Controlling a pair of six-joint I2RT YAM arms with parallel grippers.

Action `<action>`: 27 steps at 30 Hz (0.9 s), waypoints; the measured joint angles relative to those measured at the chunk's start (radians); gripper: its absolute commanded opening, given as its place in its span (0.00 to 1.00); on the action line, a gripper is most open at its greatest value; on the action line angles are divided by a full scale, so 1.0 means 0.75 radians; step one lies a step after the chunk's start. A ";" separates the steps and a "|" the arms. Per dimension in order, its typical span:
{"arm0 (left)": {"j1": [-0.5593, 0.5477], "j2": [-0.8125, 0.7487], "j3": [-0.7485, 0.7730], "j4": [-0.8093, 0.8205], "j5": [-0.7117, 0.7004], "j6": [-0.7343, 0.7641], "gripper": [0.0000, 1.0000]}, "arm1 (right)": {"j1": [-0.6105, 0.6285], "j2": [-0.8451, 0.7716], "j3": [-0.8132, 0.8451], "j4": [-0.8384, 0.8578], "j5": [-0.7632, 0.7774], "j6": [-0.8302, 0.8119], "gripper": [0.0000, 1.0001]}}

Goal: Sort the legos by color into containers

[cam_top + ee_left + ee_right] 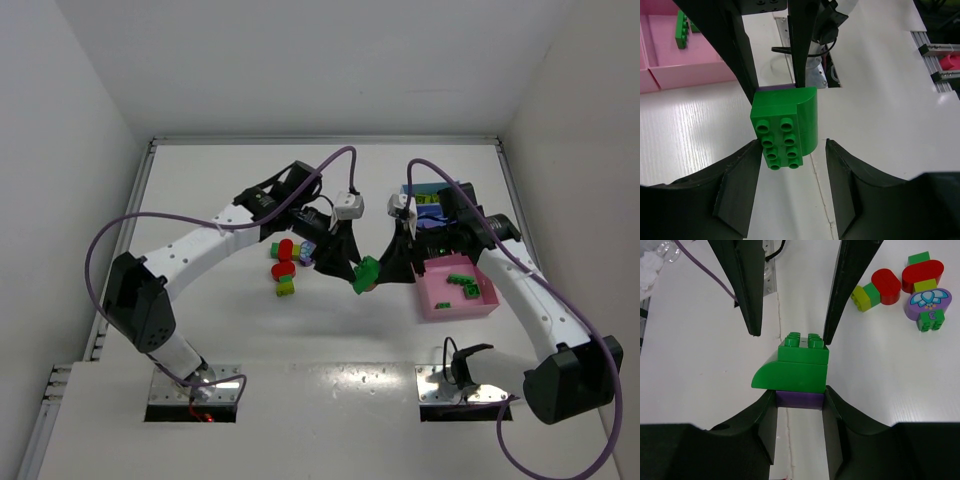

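Note:
A stack of a green curved brick and a green studded brick [366,274] on a purple brick is held above the table's middle. My right gripper [800,392] is shut on the purple brick [800,400], with the green bricks [800,367] sticking out past its fingertips. My left gripper [793,145] is open, with a finger on either side of the green studded brick [782,137]. Its left finger is at the brick and its right finger stands apart. A pink tray [432,300] at the right holds a few green bricks [462,283].
Loose bricks lie left of centre: red [285,250], yellow-green [286,288], and in the right wrist view two red ones [886,285], a purple round piece [927,302] and green ones. A blue tray [415,190] sits behind the right arm.

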State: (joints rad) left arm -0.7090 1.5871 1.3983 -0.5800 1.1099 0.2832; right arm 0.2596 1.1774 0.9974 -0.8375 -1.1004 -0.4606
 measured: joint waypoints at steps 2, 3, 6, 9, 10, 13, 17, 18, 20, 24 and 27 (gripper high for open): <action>-0.001 0.005 0.002 -0.003 0.001 0.000 0.60 | 0.000 0.000 0.000 -0.003 0.002 0.001 0.00; -0.002 0.008 0.004 -0.004 0.000 0.000 0.60 | 0.000 0.000 0.000 -0.003 0.004 0.001 0.00; -0.006 0.018 0.016 -0.013 -0.007 0.000 0.60 | 0.000 0.000 0.000 -0.005 0.011 0.002 0.00; -0.007 0.029 0.020 -0.013 -0.014 0.000 0.60 | 0.000 0.000 0.000 -0.005 0.028 0.004 0.00; -0.007 0.033 0.020 -0.014 -0.018 0.000 0.60 | 0.000 0.000 0.000 -0.005 0.034 0.006 0.00; -0.008 0.041 0.026 -0.014 -0.026 0.000 0.61 | 0.000 0.000 0.000 -0.004 0.043 0.009 0.00; -0.016 0.048 0.041 -0.024 -0.053 -0.001 0.65 | 0.000 0.001 0.000 -0.002 0.062 0.011 0.00; -0.018 0.048 0.042 -0.027 -0.061 -0.001 0.65 | 0.000 0.000 0.000 0.001 0.065 0.011 0.00; -0.023 0.048 0.045 -0.030 -0.082 -0.002 0.65 | 0.000 0.000 0.000 0.007 0.073 0.011 0.00; -0.031 0.048 0.051 -0.017 -0.136 -0.005 0.66 | 0.001 0.000 0.000 0.019 0.061 0.011 0.00; -0.042 0.048 0.051 -0.006 -0.183 -0.005 0.66 | 0.009 -0.008 0.000 0.037 0.037 0.010 0.00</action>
State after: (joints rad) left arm -0.7403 1.6230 1.4364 -0.5846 0.9730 0.2794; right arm 0.2665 1.1717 0.9974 -0.8101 -1.0725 -0.4530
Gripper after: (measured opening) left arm 0.664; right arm 0.369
